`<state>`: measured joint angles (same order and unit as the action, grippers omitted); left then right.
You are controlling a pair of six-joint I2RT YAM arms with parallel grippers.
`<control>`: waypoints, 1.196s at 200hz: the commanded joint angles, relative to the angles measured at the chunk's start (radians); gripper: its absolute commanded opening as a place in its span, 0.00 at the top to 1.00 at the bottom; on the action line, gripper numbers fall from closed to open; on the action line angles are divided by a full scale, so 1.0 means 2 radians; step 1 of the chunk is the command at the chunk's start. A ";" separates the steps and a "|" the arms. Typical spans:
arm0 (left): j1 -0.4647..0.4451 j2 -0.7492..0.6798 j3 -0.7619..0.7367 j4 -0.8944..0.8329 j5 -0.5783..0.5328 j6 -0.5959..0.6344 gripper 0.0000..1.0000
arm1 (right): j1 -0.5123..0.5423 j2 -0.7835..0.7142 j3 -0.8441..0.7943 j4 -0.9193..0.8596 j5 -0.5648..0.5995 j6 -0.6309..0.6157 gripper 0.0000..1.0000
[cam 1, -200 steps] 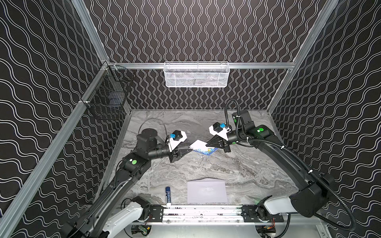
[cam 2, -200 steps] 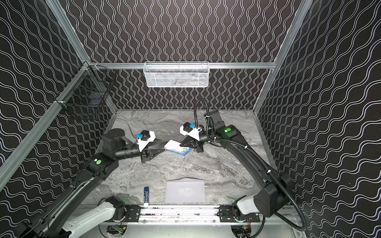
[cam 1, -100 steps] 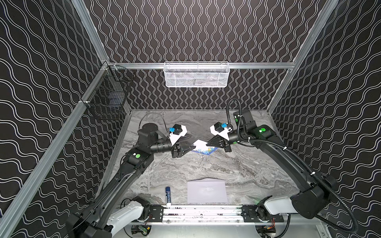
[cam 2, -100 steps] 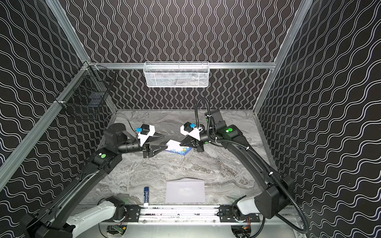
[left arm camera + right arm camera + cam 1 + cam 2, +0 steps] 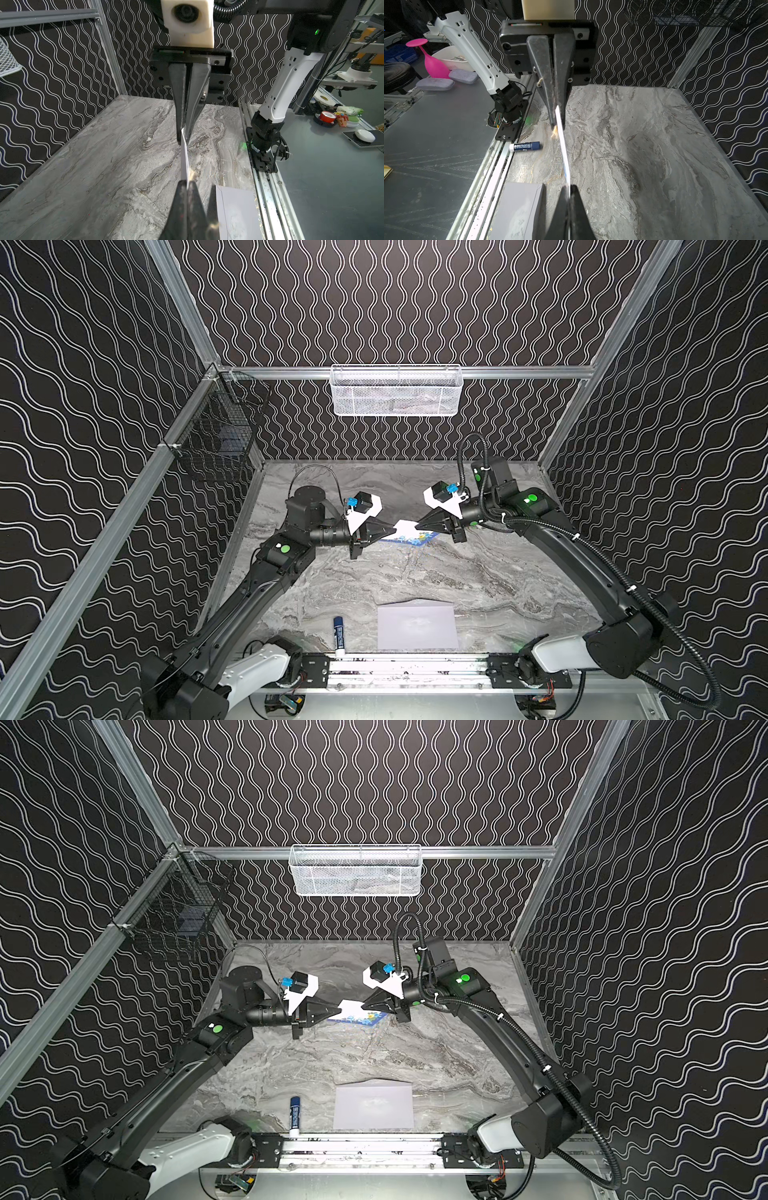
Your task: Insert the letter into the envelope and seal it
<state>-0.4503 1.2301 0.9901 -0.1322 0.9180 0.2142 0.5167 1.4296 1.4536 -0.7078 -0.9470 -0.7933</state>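
Bimanual cell seen from above. The grey marbled tabletop is closed in by wave-patterned black walls at the left, rear and right of the frame, and by an aluminium rail along its lower edge. A white mesh basket hangs on the rear wall and a black wire basket on the left wall, both above the working surface. The envelope lies flat at lower centre in both top views, its near edge just beside the rail. A blue glue stick lies near its left side, not touching it. A broad band of bare stone separates these from the letter, which is at mid-frame between the two arms. The left hand has its jaws pressed together on the letter's left end, and the right hand is likewise clamped on the right end. The tips face each other with only a short span of paper between them. In the wrist views the sheet appears edge-on, stretched from one hand to the other with marble visible beneath it. In a top view the blue-bordered, flower-printed part hangs lower than the gripped white part. Whether that lower edge touches the stone cannot be told.
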 commanded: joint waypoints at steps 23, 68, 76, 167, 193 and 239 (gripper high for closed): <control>-0.002 -0.005 -0.004 -0.010 -0.029 0.003 1.00 | 0.000 0.001 0.006 -0.012 -0.004 -0.007 1.00; -0.002 -0.021 -0.029 -0.014 -0.036 0.004 0.67 | -0.001 -0.004 0.002 -0.006 -0.004 -0.005 1.00; -0.002 -0.022 -0.031 -0.014 -0.036 0.004 0.68 | -0.001 -0.004 0.001 -0.006 -0.005 -0.005 1.00; -0.002 -0.021 -0.024 -0.014 -0.050 0.009 0.73 | -0.001 -0.012 -0.013 0.002 -0.007 0.002 1.00; -0.006 -0.008 0.003 0.001 -0.048 0.011 0.43 | -0.001 -0.010 -0.018 0.009 -0.012 0.005 1.00; -0.022 0.044 0.073 -0.013 -0.018 0.028 0.55 | 0.000 -0.002 -0.011 0.008 -0.019 0.008 1.00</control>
<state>-0.4767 1.2758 1.0920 -0.1680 0.8455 0.2428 0.5156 1.4235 1.4235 -0.7113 -0.9539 -0.7773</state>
